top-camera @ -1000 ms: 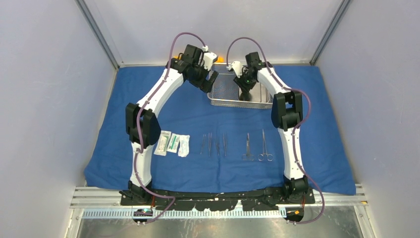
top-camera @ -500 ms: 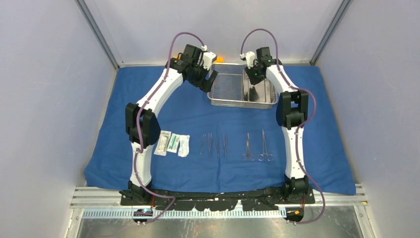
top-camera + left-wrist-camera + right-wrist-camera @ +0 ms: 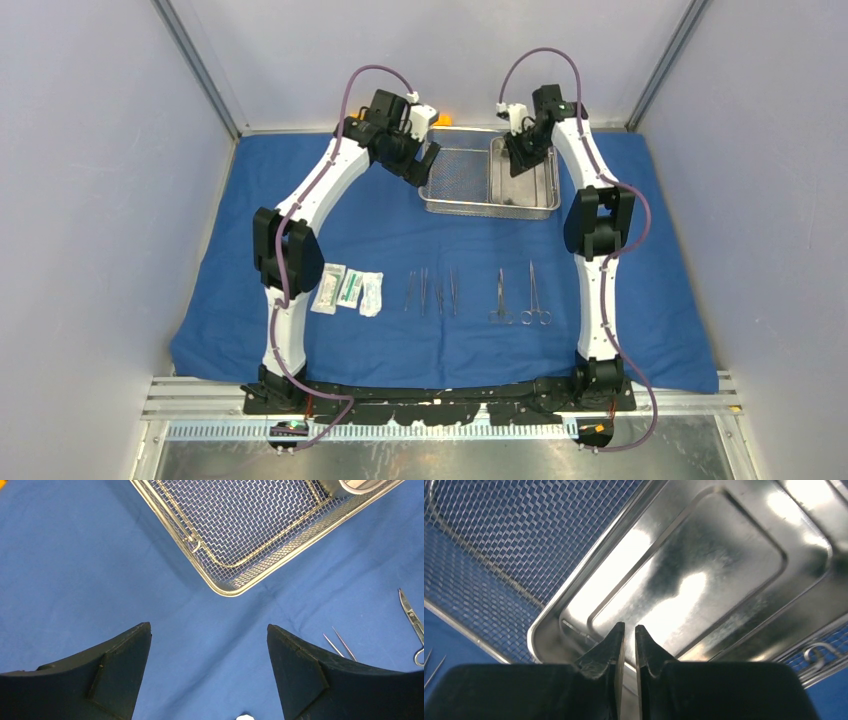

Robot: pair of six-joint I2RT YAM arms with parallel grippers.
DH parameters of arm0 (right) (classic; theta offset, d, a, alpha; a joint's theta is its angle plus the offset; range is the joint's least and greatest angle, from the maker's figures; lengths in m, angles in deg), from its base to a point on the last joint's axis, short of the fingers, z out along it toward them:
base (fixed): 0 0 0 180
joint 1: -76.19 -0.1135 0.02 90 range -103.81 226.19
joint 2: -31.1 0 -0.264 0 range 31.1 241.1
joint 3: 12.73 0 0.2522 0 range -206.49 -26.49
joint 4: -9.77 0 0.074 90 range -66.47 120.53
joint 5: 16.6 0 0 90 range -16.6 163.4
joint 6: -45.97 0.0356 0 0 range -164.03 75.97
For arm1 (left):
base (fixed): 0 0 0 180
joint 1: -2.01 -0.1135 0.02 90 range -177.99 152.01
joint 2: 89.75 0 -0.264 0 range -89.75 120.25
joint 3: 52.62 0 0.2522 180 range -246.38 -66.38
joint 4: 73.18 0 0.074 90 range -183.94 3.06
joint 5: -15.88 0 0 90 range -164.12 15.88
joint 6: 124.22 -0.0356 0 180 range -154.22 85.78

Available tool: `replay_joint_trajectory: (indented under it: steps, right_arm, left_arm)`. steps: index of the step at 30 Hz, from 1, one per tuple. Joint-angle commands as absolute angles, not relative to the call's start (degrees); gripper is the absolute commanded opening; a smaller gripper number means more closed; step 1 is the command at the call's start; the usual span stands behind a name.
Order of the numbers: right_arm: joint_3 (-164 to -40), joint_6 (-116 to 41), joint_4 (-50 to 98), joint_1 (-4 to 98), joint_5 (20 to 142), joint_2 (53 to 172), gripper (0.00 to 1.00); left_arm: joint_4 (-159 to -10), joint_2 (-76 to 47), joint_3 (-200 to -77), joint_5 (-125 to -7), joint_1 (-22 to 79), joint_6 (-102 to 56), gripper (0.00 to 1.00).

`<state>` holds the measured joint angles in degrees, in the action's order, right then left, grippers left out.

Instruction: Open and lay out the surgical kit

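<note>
The large blue cloth wrap (image 3: 300, 200) lies spread flat. The steel mesh basket (image 3: 460, 182) stands at the back middle. My right gripper (image 3: 522, 152) is nearly shut and empty above the smaller solid steel tray (image 3: 532, 185), over the basket's right end. The right wrist view shows the tray's shiny inside (image 3: 704, 565) just past my right gripper (image 3: 629, 626), with the mesh (image 3: 514, 540) to the left. My left gripper (image 3: 425, 165) is open and empty beside the basket's left end; the left wrist view shows it (image 3: 209, 630) above bare cloth, near the basket's corner (image 3: 240, 525). Three white-green packets (image 3: 347, 288) lie in a row.
Thin forceps (image 3: 430, 290) and scissors (image 3: 520, 297) lie in a row on the cloth in front of the basket. A small orange block (image 3: 443, 121) sits behind the basket. Grey walls close in the back and both sides.
My right gripper has moved right and toward the back. The left arm has not moved.
</note>
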<state>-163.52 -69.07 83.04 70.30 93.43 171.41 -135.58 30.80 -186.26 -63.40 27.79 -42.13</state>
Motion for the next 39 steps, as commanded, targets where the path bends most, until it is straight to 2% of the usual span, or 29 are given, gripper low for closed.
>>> replay_joint_trajectory:
  steps: [1,9,39]
  right_arm:
    - [-163.7,-74.2,93.6,70.0,93.8,168.1,0.16]
    - [-164.6,-75.8,99.7,70.2,93.4,169.9,0.00]
    - [-167.2,-76.9,106.2,70.1,92.9,175.9,0.00]
  left_arm:
    - [-133.8,29.8,-187.7,-61.2,27.5,-41.4,0.88]
    - [-133.4,27.9,-185.9,-60.9,27.5,-41.3,0.88]
    - [-133.2,26.9,-184.5,-60.9,27.5,-41.1,0.88]
